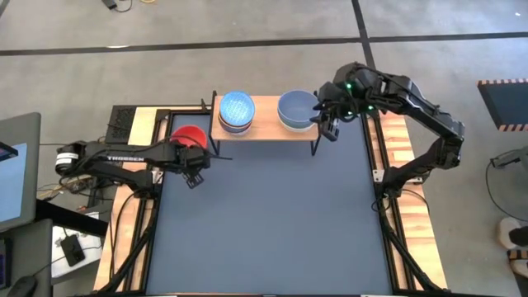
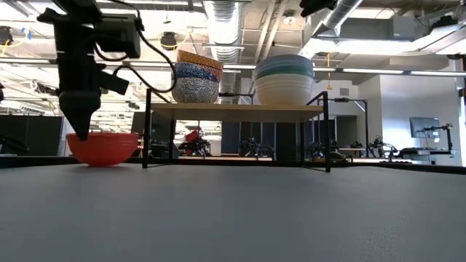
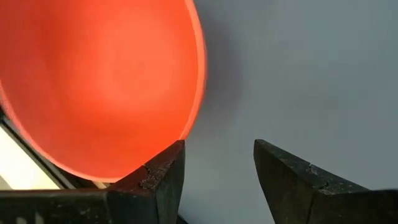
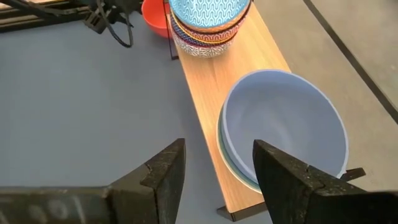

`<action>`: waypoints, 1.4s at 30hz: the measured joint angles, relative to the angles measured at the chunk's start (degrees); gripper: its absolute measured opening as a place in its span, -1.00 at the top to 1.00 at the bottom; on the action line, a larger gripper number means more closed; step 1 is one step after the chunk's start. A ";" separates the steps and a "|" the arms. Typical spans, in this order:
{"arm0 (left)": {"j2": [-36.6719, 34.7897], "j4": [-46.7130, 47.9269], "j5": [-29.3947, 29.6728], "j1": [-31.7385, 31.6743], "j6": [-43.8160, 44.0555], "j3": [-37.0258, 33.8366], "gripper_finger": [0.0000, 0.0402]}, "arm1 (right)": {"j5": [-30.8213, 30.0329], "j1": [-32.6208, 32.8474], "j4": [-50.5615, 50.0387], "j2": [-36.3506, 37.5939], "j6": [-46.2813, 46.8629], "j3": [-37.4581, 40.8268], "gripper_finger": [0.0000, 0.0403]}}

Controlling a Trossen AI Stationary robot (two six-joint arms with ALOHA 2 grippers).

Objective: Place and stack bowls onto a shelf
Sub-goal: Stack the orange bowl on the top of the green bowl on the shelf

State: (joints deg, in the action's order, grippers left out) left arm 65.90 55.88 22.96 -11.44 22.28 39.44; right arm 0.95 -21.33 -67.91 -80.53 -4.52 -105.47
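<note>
Right now my left gripper (image 1: 195, 167) sits w/ fingers spread, empty, just beside the red bowl (image 1: 190, 137) on the table (image 1: 264, 223), next to the shelf (image 1: 266, 132). My right gripper (image 1: 327, 124) is spread too, at the grey-blue bowl (image 1: 295, 107) topping the right-hand stack; patterned blue bowl (image 1: 238, 107) tops the other stack.

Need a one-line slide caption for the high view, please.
Left gripper open beside red bowl on the table; right gripper open by the shelf's two bowl stacks.

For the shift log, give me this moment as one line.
left end effector: open, at red bowl on table | right end effector: open, beside grey-blue bowl | shelf: two stacks
</note>
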 joint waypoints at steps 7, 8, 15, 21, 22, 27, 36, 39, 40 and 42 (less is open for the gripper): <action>5.05 -2.38 0.19 -2.11 -0.06 -0.02 0.10 | 0.02 0.03 0.29 0.00 -0.23 0.00 -0.05; 5.77 -2.76 -0.12 -2.27 -0.39 -0.02 0.11 | 0.02 0.01 0.27 0.00 -0.24 0.00 -0.05; 9.07 -3.35 -1.82 -2.27 -1.61 -0.02 0.47 | 0.02 1.49 -0.42 0.00 -0.01 0.00 -0.05; 8.93 -3.21 -5.98 -2.29 -2.22 -0.02 0.96 | -0.02 3.42 -0.49 0.00 -0.06 0.00 -0.05; 8.72 -2.98 -8.16 -2.29 -1.98 0.02 0.97 | -0.12 3.71 -0.55 0.00 0.01 0.00 -0.05; 7.51 -0.72 -14.88 1.34 -1.97 2.50 0.99 | -0.94 5.69 -1.06 0.00 1.44 0.00 -0.05; 2.06 2.59 -19.02 16.34 -15.50 13.71 1.00 | -0.89 12.62 -0.17 -0.59 0.62 0.00 -0.05; 1.76 2.64 -22.69 20.58 -21.98 18.15 1.00 | -0.84 15.37 1.72 -1.75 -0.45 -0.02 -0.05; 1.78 2.72 -22.54 21.77 -23.93 19.49 1.00 | -0.83 15.91 1.94 -2.30 -0.68 -0.01 -0.05; 1.72 2.75 -18.58 23.45 -24.64 21.21 1.00 | -0.72 17.01 2.75 -3.77 -1.31 0.00 -0.05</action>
State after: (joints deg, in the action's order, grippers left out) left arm 67.62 58.63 4.38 12.01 -2.36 60.65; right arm 0.23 -4.32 -65.16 -84.31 -5.84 -105.47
